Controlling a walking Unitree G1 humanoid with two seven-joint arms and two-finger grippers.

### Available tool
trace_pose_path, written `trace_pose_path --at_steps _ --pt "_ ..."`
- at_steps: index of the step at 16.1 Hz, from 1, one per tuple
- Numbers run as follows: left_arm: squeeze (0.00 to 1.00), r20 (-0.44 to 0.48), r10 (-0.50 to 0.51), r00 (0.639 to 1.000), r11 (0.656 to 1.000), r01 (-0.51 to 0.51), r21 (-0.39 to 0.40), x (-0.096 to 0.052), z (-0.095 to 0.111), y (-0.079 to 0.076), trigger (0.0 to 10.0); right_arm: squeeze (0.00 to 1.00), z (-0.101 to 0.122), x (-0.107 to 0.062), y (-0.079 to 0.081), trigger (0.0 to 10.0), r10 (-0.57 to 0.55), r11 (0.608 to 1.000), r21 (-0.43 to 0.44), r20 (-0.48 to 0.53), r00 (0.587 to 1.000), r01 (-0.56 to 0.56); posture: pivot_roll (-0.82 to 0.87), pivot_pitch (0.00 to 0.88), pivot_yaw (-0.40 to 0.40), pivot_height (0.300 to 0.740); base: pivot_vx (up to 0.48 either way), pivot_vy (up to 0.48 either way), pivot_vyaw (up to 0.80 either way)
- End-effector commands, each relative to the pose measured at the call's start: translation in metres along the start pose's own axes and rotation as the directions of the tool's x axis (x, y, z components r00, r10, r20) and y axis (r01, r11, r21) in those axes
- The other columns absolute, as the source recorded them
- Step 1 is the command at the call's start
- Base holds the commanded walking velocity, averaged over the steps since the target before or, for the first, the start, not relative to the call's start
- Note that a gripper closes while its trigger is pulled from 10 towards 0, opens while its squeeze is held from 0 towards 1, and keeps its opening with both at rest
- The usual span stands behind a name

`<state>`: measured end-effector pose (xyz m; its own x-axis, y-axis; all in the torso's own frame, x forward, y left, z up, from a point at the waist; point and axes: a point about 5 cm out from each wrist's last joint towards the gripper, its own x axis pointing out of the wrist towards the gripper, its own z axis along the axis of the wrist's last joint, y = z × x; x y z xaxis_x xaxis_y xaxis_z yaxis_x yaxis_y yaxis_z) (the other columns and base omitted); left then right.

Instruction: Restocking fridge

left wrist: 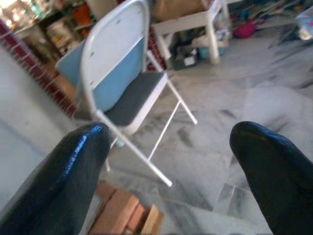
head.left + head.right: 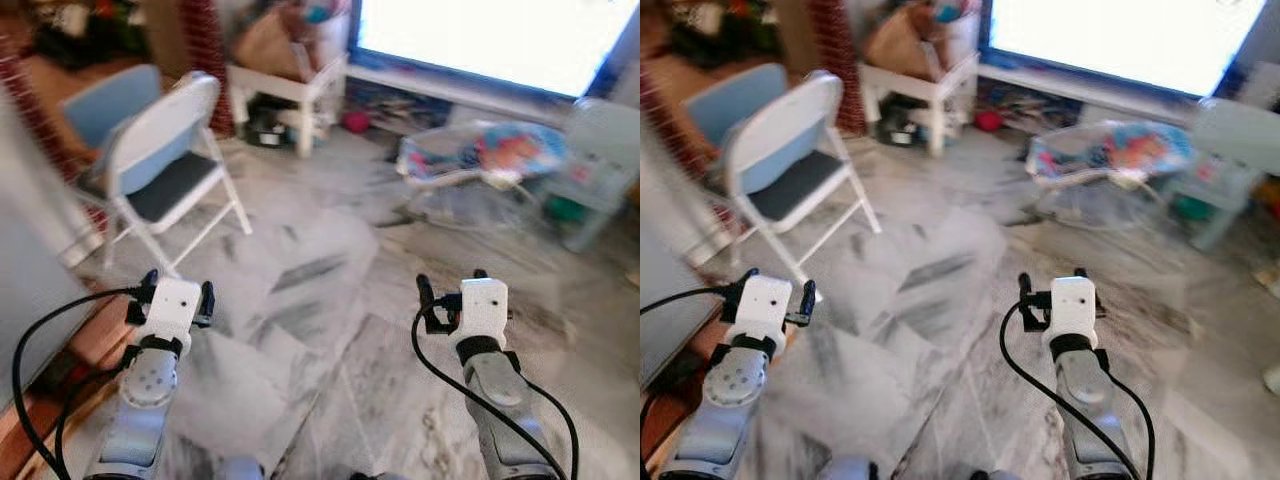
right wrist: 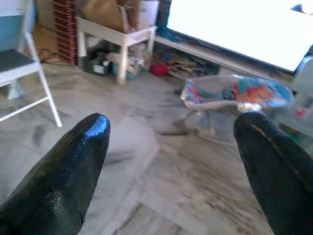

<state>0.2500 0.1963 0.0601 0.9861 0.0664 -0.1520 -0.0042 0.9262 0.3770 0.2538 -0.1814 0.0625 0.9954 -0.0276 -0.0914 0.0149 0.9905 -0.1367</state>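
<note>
My left gripper (image 2: 178, 285) is held out low over the marble floor at the left, open, with nothing between its fingers (image 1: 73, 166). My right gripper (image 2: 452, 283) is held out at the same height on the right, also open and empty, its fingers (image 3: 78, 156) wide apart. No fridge or groceries can be made out in these blurred views.
A white folding chair (image 2: 165, 150) with a grey seat stands ahead on the left, near a grey surface (image 2: 25, 270) at the left edge. A baby bouncer (image 2: 480, 155) lies ahead right, a white side table (image 2: 290, 85) farther back, a bright TV screen (image 2: 490, 35) behind.
</note>
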Motion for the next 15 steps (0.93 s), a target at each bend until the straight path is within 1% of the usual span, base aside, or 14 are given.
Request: trace_pose_path --at_steps 1,3,4,7,8,9,10,11,13,14,15 --pt "0.00 -0.018 -0.012 1.000 1.000 0.012 -0.001 -0.004 -0.004 -0.003 10.0 0.00 0.000 0.001 -0.004 10.0 -0.017 1.000 0.000 0.001 1.000 0.017 0.09 0.031 -0.044 0.740 0.000 0.000 0.79" --pt "0.00 -0.034 -0.013 0.999 1.000 0.013 -0.010 -0.007 -0.007 -0.003 10.0 0.00 -0.002 0.000 -0.004 10.0 -0.025 1.000 0.012 -0.005 1.000 0.025 0.09 0.035 -0.040 0.740 0.000 0.000 0.78" --pt "0.00 -0.044 -0.002 0.999 1.000 0.002 -0.007 -0.010 -0.010 -0.003 10.0 0.00 -0.004 -0.002 -0.004 10.0 -0.034 0.999 0.038 -0.008 0.999 0.034 0.09 0.034 -0.038 0.740 0.000 0.000 0.00" --pt "0.00 -0.053 0.020 0.998 0.999 -0.022 -0.026 -0.011 -0.011 0.002 10.0 0.00 -0.005 -0.001 -0.009 10.0 -0.053 0.998 0.042 -0.015 0.999 0.053 0.10 0.029 -0.042 0.740 0.000 0.000 0.00" --pt "0.00 -0.077 0.011 0.997 0.996 -0.018 -0.085 -0.011 -0.014 0.003 10.0 0.00 -0.006 -0.001 -0.010 10.0 -0.059 0.997 0.048 -0.018 0.998 0.059 0.10 0.028 -0.044 0.740 0.000 0.000 0.00" --pt "0.00 -0.085 0.007 0.996 0.996 -0.015 -0.093 -0.011 -0.015 0.004 10.0 0.00 -0.006 -0.001 -0.011 10.0 -0.059 0.997 0.048 -0.018 0.998 0.060 0.11 0.026 -0.047 0.740 0.000 0.000 0.00" --pt "0.00 -0.100 -0.038 0.994 0.994 0.028 -0.105 -0.014 -0.017 0.006 10.0 0.00 -0.006 -0.001 -0.014 10.0 -0.063 0.997 0.041 -0.018 0.998 0.064 0.11 0.026 -0.048 0.740 0.000 0.000 0.00" --pt "0.00 -0.113 -0.059 0.992 0.992 0.045 -0.120 -0.016 -0.019 0.008 10.0 0.00 -0.006 -0.002 -0.016 10.0 -0.069 0.997 0.040 -0.020 0.997 0.070 0.12 0.028 -0.047 0.740 0.000 0.000 0.00" --pt "0.00 -0.134 -0.066 0.989 0.991 0.049 -0.125 -0.016 -0.019 0.011 10.0 0.00 -0.009 -0.005 -0.021 10.0 -0.086 0.996 0.037 -0.031 0.996 0.087 0.12 0.029 -0.038 0.740 0.000 0.000 0.00" --pt "0.00 -0.130 -0.072 0.989 0.991 0.056 -0.121 -0.015 -0.016 0.009 10.0 0.00 -0.009 -0.007 -0.022 10.0 -0.098 0.994 0.036 -0.032 0.995 0.100 0.11 0.027 -0.019 0.740 0.000 0.000 0.00" --pt "0.00 -0.114 -0.121 0.986 0.986 0.107 -0.126 -0.012 -0.008 -0.001 10.0 0.00 -0.009 -0.011 -0.025 10.0 -0.137 0.990 0.041 -0.027 0.990 0.138 0.08 0.025 0.006 0.740 0.000 0.000 0.00"
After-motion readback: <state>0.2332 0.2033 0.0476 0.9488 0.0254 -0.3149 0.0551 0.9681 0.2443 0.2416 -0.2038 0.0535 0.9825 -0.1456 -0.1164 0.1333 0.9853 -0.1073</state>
